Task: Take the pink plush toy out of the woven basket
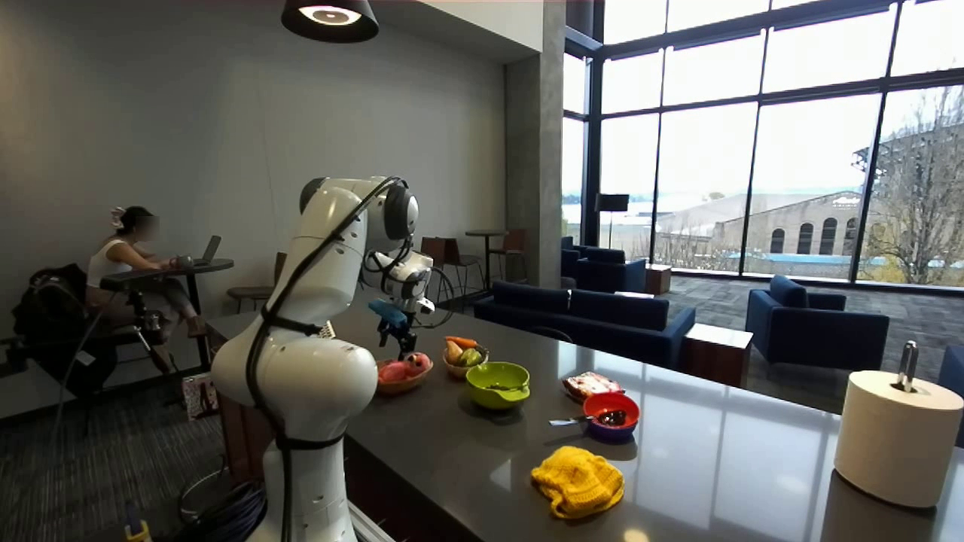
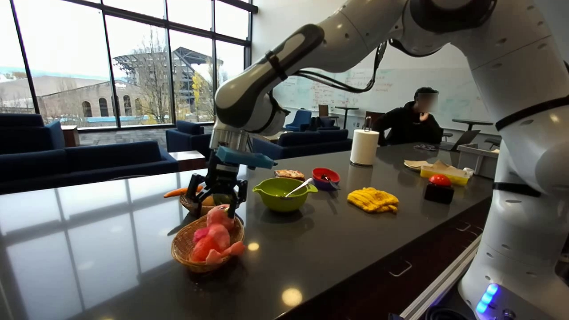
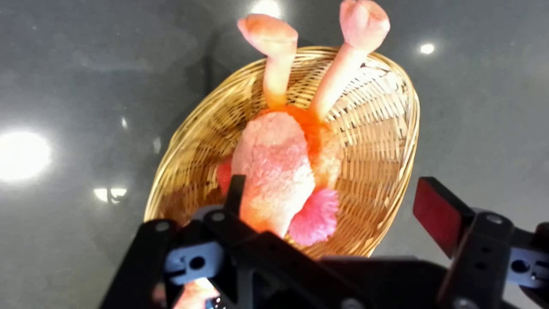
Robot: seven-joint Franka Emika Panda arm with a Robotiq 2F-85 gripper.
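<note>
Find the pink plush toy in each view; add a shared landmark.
In an exterior view: toy left of centre, below mid-height.
In an exterior view: toy left of centre, lower half.
Wrist view: toy around centre, reaching the top edge.
Shared landmark: its woven basket.

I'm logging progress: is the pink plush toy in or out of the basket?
In: the wrist view shows the plush toy with its body inside the woven basket, legs over the edge.

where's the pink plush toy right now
In an exterior view, the pink plush toy lies left of center in the nearer woven basket, left of the green bowl.
</note>
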